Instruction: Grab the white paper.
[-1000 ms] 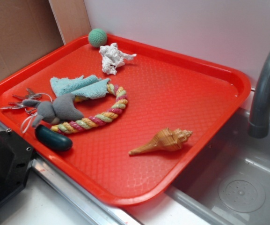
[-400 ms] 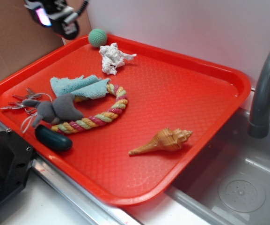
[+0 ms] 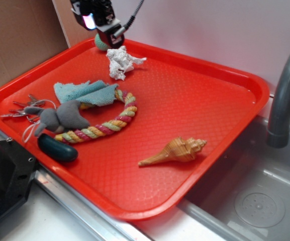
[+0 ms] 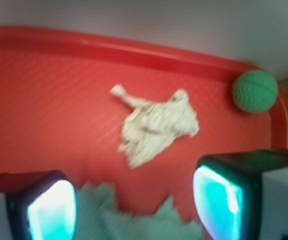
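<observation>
So far the hand [image 3: 100,20] hung in the air above the far left corner of the red tray [image 3: 220,75], and the wrist view showed its two fingers [image 4: 49,210] spread wide with nothing between them. Nothing had been grasped yet, by the look of it. The white paper [image 4: 156,125] lay flat on the tray floor ahead of the open jaws in the wrist view, untouched and free of any contact; in the exterior view the same white paper [image 3: 122,62] sat just below and slightly right of the hand, near the tray's back rim. A green knitted ball [image 3: 101,42] rested in the corner just beside the paper, partly hidden by the hand. Nearer the front edge were a folded teal cloth [image 3: 87,93], a multicoloured rope ring [image 3: 109,123], a grey plush toy [image 3: 59,118], some keys [image 3: 21,108], a dark green oblong object [image 3: 58,148] and a tan conch shell [image 3: 177,150], all well apart from the paper. What was left, judging by this, was the whole grasp: centring over the wad, descending, closing and lifting.
</observation>
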You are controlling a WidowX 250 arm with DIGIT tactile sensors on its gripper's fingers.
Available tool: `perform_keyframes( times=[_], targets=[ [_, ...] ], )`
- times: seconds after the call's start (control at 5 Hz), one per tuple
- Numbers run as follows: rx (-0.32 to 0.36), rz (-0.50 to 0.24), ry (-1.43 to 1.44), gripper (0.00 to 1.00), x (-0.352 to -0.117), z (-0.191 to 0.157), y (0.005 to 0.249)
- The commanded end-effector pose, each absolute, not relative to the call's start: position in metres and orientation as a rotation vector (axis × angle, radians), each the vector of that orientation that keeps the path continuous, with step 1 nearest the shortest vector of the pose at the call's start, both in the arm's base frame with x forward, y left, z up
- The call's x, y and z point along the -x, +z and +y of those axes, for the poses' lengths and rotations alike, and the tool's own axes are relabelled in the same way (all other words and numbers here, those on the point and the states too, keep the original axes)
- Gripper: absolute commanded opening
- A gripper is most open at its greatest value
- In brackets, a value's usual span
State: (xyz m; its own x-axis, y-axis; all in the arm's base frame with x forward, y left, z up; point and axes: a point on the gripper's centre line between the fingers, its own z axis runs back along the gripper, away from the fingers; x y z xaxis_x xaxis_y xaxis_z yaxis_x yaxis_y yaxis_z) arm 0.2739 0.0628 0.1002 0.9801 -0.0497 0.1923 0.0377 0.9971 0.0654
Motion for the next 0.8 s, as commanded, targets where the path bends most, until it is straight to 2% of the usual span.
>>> perform_keyframes(
  times=[0.0,0.4,0.6],
  targets=[
    [-0.047,-0.331,0.152,1.00,-0.283,0.084,0.098],
    [-0.047,-0.331,0.152,1.00,-0.283,0.084,0.098],
    [-0.115,-0.260,0.149,1.00,-0.302,0.079,0.072]
  ],
)
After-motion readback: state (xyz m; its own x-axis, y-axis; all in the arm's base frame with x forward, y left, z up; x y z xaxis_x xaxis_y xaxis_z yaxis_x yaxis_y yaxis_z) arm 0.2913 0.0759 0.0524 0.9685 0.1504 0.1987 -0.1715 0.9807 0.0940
